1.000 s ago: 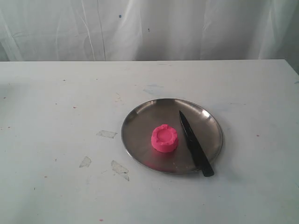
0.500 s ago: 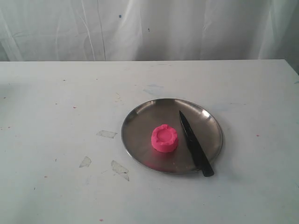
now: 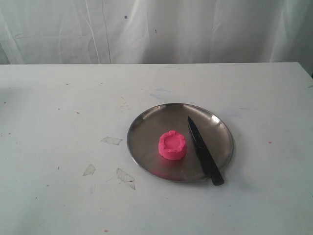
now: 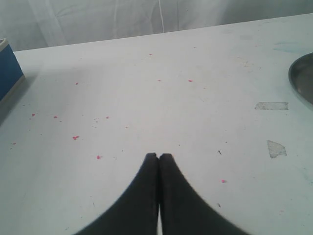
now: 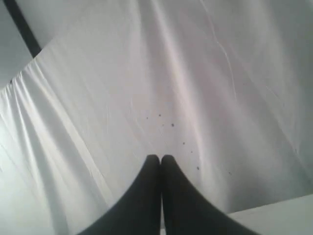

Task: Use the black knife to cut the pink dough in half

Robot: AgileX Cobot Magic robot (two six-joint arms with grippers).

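Observation:
The pink dough [image 3: 172, 145], one round puck with a dented top, sits near the middle of a round steel plate [image 3: 146, 128]. To its right on the plate lies the black knife [image 3: 204, 152], tip pointing to the back, handle end over the plate's front right rim. Neither arm shows in the exterior view. In the left wrist view my left gripper [image 4: 159, 155] is shut with nothing in it, low over bare table, and the plate's rim [image 4: 299, 78] shows at the frame's edge. My right gripper [image 5: 160, 157] is shut and empty, facing the white curtain.
The white table [image 3: 58, 122] carries scraps of clear tape [image 3: 112, 140] left of the plate and pink crumbs. A blue box [image 4: 9, 73] stands at the table's edge in the left wrist view. A white curtain [image 3: 156, 29] hangs behind the table.

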